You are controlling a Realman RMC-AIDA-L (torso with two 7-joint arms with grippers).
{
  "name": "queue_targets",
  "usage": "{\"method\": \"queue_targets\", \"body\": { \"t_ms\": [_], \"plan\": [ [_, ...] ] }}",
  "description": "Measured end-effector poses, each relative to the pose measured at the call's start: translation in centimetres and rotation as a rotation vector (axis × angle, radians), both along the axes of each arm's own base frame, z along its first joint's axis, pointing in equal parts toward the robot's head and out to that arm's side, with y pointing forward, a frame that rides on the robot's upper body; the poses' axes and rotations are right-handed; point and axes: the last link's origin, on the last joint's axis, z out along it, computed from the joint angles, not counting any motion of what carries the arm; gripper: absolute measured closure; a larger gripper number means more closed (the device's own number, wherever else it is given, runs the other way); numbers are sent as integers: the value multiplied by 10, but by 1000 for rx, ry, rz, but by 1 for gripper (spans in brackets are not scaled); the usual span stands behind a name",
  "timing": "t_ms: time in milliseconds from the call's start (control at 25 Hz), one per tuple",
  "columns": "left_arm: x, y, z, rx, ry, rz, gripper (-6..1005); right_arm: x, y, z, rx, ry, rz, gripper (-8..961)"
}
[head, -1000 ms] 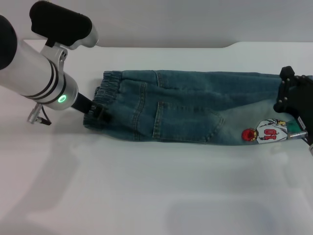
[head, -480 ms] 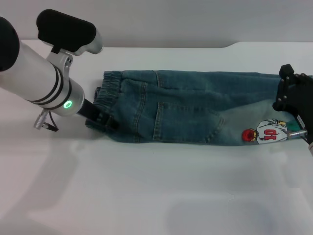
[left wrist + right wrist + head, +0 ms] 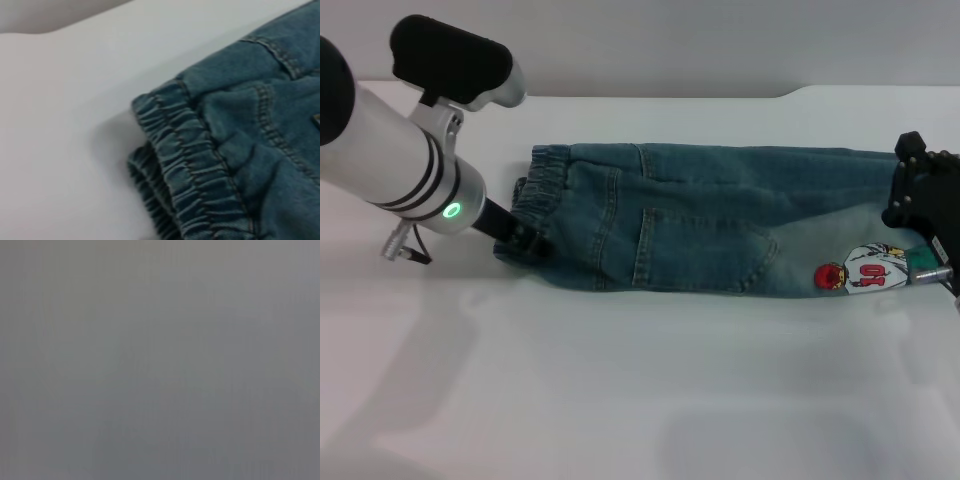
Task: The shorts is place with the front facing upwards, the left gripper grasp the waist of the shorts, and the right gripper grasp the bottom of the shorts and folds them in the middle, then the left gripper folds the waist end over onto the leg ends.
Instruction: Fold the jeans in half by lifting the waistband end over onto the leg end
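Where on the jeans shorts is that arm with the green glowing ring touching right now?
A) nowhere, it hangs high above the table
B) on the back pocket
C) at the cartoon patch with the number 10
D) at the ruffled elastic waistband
D: the left gripper sits at the near corner of the puckered waistband of the shorts, far from the patch.

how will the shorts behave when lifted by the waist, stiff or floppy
Probably floppy: the shorts lie flat, already folded lengthwise. The waist is puckered elastic, so it likely bunches in the left hand. Denim this long probably drapes and drags rather than holding shape.
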Motion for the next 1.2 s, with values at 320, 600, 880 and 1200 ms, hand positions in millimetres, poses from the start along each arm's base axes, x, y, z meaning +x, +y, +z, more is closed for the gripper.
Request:
{"method": "queue_targets", "body": {
  "t_ms": [320, 600, 880, 1200],
  "plan": [
    [3, -4, 13, 46, -16, -21, 421, 0, -1, 0, -1, 2, -4, 955],
    [7, -10, 30, 101, -51, -33, 522, 0, 0, -1, -4, 0, -3, 955],
    [19, -16, 49, 156, -82, -76, 696, 5, 7, -6, -50, 45, -20, 954],
    [14, -15, 45, 141, -72, -11, 936, 4, 9, -9, -79, 74, -10, 954]
  ]
}}
